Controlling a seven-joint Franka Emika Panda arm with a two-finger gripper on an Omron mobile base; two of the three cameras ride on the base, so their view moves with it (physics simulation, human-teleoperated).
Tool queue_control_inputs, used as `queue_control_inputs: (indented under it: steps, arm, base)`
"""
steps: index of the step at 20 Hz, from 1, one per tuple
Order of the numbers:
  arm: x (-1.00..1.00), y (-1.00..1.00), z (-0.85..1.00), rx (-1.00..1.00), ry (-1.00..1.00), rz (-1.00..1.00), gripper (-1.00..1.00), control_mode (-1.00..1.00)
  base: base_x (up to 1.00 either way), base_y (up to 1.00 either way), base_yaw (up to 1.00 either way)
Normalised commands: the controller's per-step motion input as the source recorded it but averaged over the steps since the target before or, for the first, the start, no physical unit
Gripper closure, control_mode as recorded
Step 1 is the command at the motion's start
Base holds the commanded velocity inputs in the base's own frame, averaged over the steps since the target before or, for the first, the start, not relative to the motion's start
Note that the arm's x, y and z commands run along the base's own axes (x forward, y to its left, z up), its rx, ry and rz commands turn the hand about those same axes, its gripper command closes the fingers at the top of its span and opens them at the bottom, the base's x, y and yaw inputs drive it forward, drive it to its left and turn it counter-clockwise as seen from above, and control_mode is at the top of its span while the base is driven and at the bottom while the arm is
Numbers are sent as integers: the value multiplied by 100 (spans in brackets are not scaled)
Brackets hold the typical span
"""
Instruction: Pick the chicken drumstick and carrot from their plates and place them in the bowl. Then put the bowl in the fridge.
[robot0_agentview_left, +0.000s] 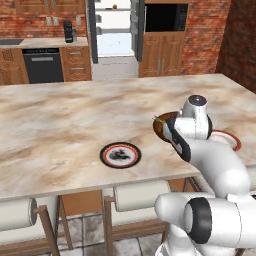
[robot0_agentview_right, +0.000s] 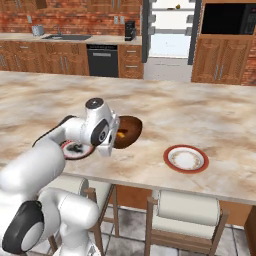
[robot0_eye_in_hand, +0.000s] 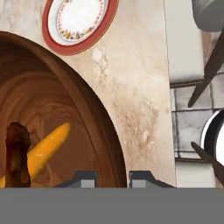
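A: Going left to right on my feed?
B: Patterned plate (robot0_agentview_left: 120, 154) on the bench (robot0_agentview_left: 75, 115), then my gripper (robot0_eye_in_hand: 113, 178) clamped on the rim of the bowl (robot0_eye_in_hand: 57, 105). Drumstick (robot0_eye_in_hand: 17, 153) and carrot (robot0_eye_in_hand: 46, 151) lie inside. White plate (robot0_agentview_right: 186, 159) sits rightward; fridge (robot0_agentview_right: 170, 27) stands open beyond.

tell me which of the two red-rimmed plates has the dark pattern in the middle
The plate on the robot's left of the bowl. The other plate, to the right, has a pale centre.
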Motion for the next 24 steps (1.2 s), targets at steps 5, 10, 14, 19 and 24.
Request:
queue_control_inputs:
  steps: [5,10,14,19,24]
  arm:
    - [-47,27,23,17,-5,-8,100,-100]
    - [-50,12,17,21,-6,-3,100,-100]
    - [-33,22,21,3,-15,0,100,-100]
    - [-16,23,9,-4,-5,0,100,-100]
    - [0,0,0,-1,0,0,100,-100]
  base:
    - [0,0,0]
    - [0,0,0]
    - [0,0,0]
    - [0,0,0]
    - [0,0,0]
